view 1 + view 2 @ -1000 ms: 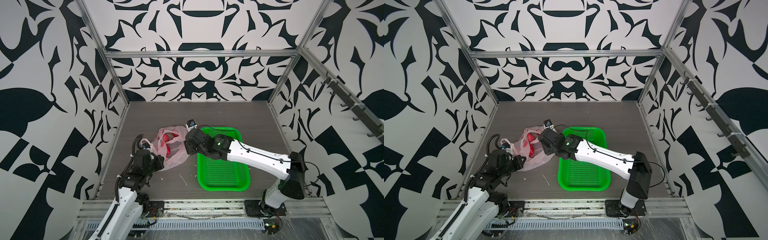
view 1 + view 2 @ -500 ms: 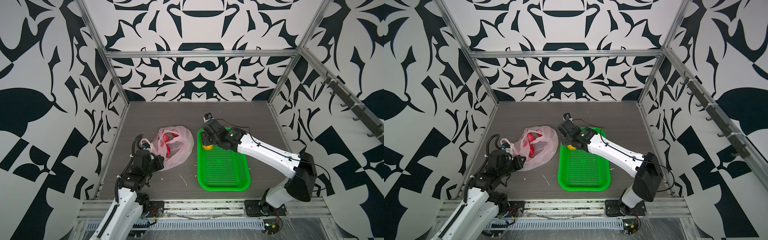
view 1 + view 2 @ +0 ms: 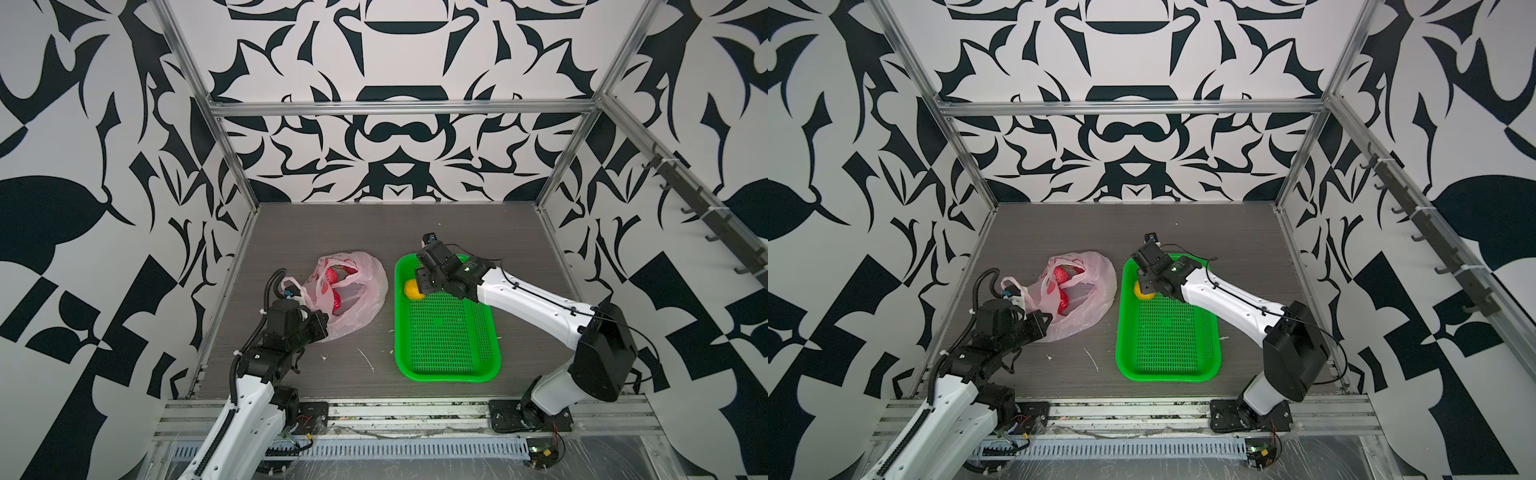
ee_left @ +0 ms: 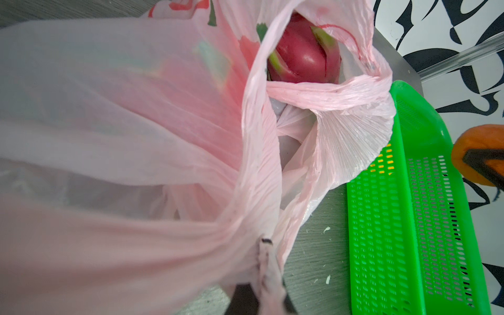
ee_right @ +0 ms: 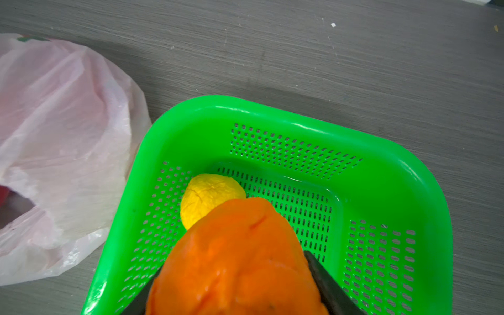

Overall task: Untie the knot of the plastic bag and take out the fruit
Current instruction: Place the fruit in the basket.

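In both top views the bag (image 3: 353, 291) lies on the grey table (image 3: 415, 232) a little left of the centre of the frame. Its mouth is open, and red fruit (image 3: 332, 276) shows inside. The left gripper (image 3: 318, 326) is at the lower left edge of the bag, with its jaws clenched on the plastic. The green basket (image 3: 446, 376) stands just to the right of the bag. A yellow fruit (image 3: 412, 291) rests in its upper left corner. The right gripper (image 3: 422, 276) hangs right above this corner. From here I cannot tell what its jaws hold. In the left wrist view, the pink plastic fills most of the picture, and the left gripper (image 4: 261, 289) pinches a thin gathered strip of it. A dragon fruit (image 4: 302, 57) with green tips lies inside the open mouth. The basket (image 4: 409, 218) is beside the bag, and above its far end hangs an orange fruit (image 4: 474, 144) with a dark finger (image 4: 482, 163) across it. In the right wrist view, the right gripper (image 5: 234, 294) grasps the orange fruit (image 5: 234, 259) between its two dark fingers (image 5: 327, 283), above the basket (image 5: 272, 109). The yellow fruit (image 5: 207, 196) lies on the basket floor just behind the orange fruit. The bag (image 5: 54, 136) is outside the basket and close to its rim, but I cannot tell if they touch.
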Robot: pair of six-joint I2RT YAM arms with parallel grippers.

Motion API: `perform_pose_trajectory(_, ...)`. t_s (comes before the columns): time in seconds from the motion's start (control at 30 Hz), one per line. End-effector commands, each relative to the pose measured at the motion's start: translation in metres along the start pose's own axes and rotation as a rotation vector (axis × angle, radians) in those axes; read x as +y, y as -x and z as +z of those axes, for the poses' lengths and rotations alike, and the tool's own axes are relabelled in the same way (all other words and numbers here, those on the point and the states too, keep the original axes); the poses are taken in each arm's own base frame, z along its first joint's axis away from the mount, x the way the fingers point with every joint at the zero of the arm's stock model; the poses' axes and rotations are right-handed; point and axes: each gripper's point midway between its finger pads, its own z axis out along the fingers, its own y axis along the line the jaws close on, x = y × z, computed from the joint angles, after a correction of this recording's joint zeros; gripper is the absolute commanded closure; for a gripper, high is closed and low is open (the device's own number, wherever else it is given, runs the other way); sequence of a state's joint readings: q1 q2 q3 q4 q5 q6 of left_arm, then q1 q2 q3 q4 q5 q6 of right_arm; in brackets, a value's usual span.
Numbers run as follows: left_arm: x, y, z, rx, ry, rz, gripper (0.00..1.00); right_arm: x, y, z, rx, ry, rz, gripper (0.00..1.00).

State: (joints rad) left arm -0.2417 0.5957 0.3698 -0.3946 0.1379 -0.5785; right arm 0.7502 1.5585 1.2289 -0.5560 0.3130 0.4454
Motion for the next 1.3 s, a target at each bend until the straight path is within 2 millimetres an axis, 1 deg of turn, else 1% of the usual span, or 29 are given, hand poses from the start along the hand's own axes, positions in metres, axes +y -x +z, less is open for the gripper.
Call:
perform_pose_trajectory(0.0,-0.004,0.001,-0.004,0.005,-0.008,0.007,1.00,-0.005,0.007,0.002,-0.024,0.001,0.026,0.65)
perform_pose_trajectory(0.17,-0.004,0.001,-0.004,0.006,-0.010,0.008,1.00,-0.013,0.000,0.017,0.014,-0.015,0.041,0.65)
perform_pose_trajectory(0.43,-0.006,0.002,-0.005,0.003,-0.017,0.010,1.00,-0.020,-0.011,0.041,0.065,-0.025,0.060,0.65)
perform_pose_trajectory(0.87,-0.008,0.001,-0.003,0.016,-0.030,0.018,1.00,-0.035,-0.030,0.067,0.129,-0.044,0.091,0.66)
perform_pose_trajectory(1.27,-0.007,0.000,-0.002,0.017,-0.025,0.019,1.00,-0.045,-0.042,0.086,0.172,-0.061,0.116,0.66)
